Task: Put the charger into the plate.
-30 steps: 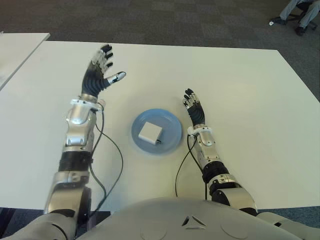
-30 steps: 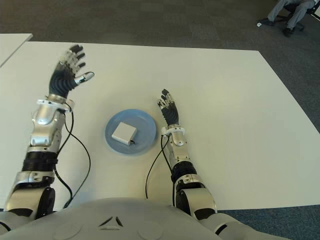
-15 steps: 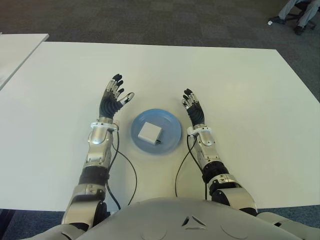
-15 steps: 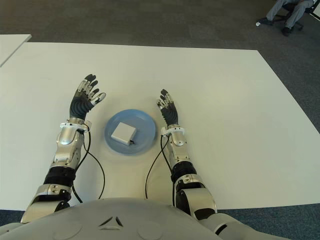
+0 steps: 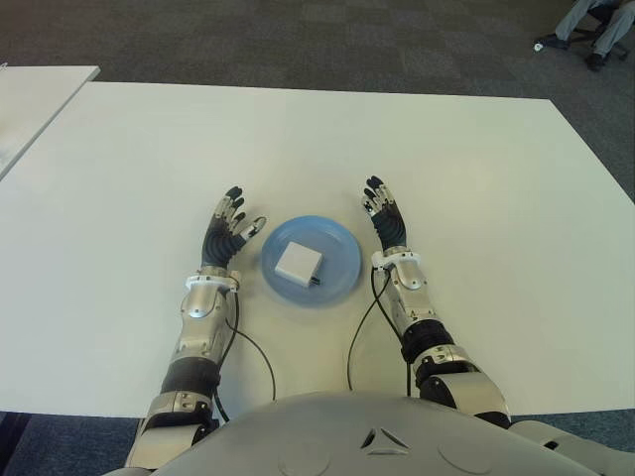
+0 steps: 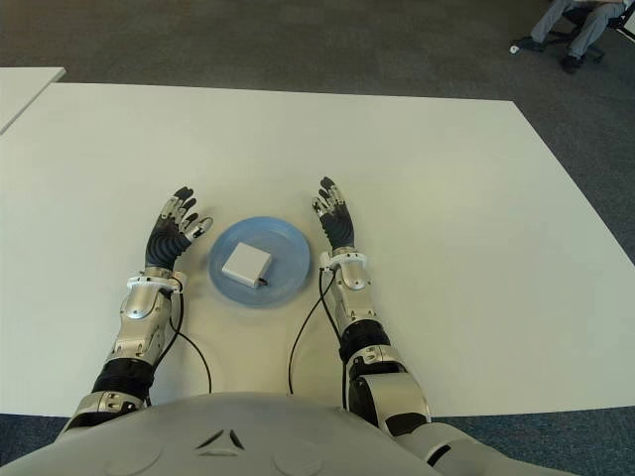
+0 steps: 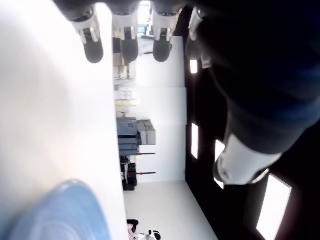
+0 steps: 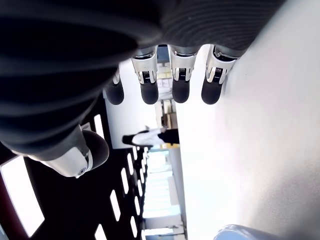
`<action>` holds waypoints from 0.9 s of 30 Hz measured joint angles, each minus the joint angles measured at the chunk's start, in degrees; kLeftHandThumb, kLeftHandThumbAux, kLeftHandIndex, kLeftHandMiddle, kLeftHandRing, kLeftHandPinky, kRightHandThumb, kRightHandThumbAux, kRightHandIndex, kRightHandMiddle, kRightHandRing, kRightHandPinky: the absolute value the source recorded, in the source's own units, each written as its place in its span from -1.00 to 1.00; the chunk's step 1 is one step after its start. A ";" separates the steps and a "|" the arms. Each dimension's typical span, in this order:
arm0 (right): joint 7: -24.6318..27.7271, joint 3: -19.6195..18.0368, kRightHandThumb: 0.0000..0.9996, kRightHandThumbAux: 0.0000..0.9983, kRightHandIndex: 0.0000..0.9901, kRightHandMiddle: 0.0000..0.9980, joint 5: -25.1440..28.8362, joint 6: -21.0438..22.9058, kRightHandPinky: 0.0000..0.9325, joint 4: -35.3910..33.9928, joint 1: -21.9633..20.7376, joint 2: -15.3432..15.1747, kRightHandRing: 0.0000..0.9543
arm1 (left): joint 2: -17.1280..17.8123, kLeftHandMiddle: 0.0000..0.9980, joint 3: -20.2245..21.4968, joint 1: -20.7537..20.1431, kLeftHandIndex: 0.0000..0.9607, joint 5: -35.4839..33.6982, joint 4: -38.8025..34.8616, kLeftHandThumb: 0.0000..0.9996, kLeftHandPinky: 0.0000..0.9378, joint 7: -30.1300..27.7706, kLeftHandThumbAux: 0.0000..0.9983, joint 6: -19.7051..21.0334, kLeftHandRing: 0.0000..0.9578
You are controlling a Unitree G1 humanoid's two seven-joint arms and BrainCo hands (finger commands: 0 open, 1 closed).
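Observation:
A white square charger [image 5: 298, 263] lies in the round blue plate [image 5: 340, 248] on the white table, its dark plug end toward the plate's near right. My left hand [image 5: 227, 226] shows just left of the plate, fingers spread and holding nothing. On the plate's right side is my right hand [image 5: 385, 212], fingers straight and empty. The left wrist view shows extended fingers [image 7: 123, 42] and the plate's blue rim [image 7: 65, 215]. Straight fingers [image 8: 180, 80] also fill the right wrist view.
The white table [image 5: 476, 169] spreads wide around the plate. A second white table's corner [image 5: 40, 94] sits at the far left. Dark carpet lies beyond, with a person's legs and a chair [image 5: 595, 30] at the far right. Black cables [image 5: 357, 327] trail from both wrists.
My left arm has come down toward the table and now shows close beside the plate. Right hand, plate and charger have not moved.

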 measured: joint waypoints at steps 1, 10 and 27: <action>-0.02 0.00 -1.00 0.13 -0.98 -0.87 0.00 0.00 -0.86 -0.01 0.00 0.00 -0.89 | 0.01 -1.00 -0.04 0.16 -1.00 0.15 0.00 -0.98 -1.00 -0.01 0.39 0.28 -1.00; -0.04 0.00 -1.00 0.15 -0.98 -0.89 -0.01 0.03 -0.89 -0.02 0.01 0.00 -0.90 | 1.10 -1.00 -0.79 0.77 -1.00 1.13 -0.55 -1.00 -1.00 -0.07 0.22 2.20 -1.00; 0.59 -0.03 -1.00 0.17 -0.98 -0.89 0.01 0.13 -0.88 -0.88 0.67 -0.14 -0.91 | 1.83 -1.00 -1.54 1.91 -1.00 1.15 -1.46 -1.00 -1.00 -0.08 0.27 2.99 -1.00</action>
